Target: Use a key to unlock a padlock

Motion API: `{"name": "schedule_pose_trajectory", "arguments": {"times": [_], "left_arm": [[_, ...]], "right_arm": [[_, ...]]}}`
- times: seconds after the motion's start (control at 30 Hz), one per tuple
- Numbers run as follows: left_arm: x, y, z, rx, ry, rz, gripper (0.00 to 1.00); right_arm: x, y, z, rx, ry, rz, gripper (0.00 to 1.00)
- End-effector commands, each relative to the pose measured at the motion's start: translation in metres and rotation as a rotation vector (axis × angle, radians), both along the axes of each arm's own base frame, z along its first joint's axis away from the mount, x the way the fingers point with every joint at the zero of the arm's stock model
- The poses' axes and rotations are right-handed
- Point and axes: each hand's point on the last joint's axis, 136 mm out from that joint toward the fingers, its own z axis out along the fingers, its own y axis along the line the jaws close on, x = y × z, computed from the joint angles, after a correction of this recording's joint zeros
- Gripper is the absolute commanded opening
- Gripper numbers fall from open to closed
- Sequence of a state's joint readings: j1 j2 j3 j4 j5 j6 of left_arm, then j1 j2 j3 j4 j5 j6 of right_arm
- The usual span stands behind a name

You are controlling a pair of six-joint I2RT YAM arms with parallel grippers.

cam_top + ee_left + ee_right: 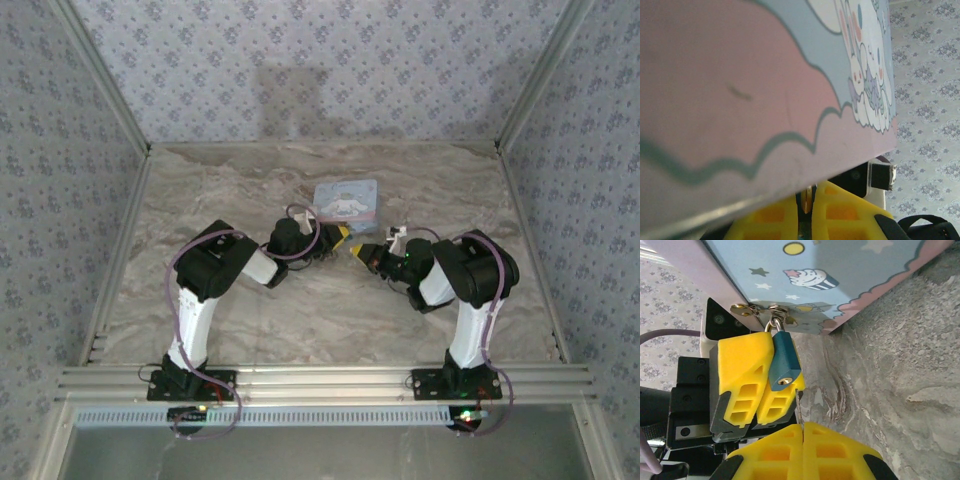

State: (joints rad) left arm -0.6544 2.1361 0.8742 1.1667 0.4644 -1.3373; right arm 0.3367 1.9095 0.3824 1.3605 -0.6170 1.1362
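The small teal padlock (785, 362) hangs by its shackle from the brass hasp (760, 309) of the light-blue cartoon tin (850, 275), keyhole end facing my right wrist camera. My left gripper (338, 236) is shut on the padlock, its yellow fingers (740, 370) pressed against the lock's sides. A sliver of teal (803, 231) shows between those fingers under the tin (765, 90). My right gripper (803, 426) is shut on the key, whose thin blade (797, 402) points up. The blade's tip sits just right of the lock's bottom corner, outside the keyhole (785, 381).
The tin (347, 200) lies on the marble table (300, 310) just behind both grippers, which meet nose to nose at mid-table, the right gripper (360, 252) coming from the right. Patterned walls close in the back and sides. Open tabletop lies left, right and in front.
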Motion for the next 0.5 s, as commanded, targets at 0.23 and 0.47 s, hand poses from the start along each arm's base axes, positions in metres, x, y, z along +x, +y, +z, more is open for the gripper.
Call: {"name": "schedule_pose_trajectory", "arguments": {"times": [0.23,0.47], "left_arm": [[-0.0277,0.0035,-0.0594,0.078,0.216,-0.047,0.04],[-0.0286,0.0022,-0.0615,0.075,0.221,-0.047,0.04]], "right_arm": [[0.0078,-0.0007,0.0172,0.004,-0.076,-0.025,0.00],[0.0127,0.0001,0.0239,0.014,-0.092,-0.026,0.00]]}}
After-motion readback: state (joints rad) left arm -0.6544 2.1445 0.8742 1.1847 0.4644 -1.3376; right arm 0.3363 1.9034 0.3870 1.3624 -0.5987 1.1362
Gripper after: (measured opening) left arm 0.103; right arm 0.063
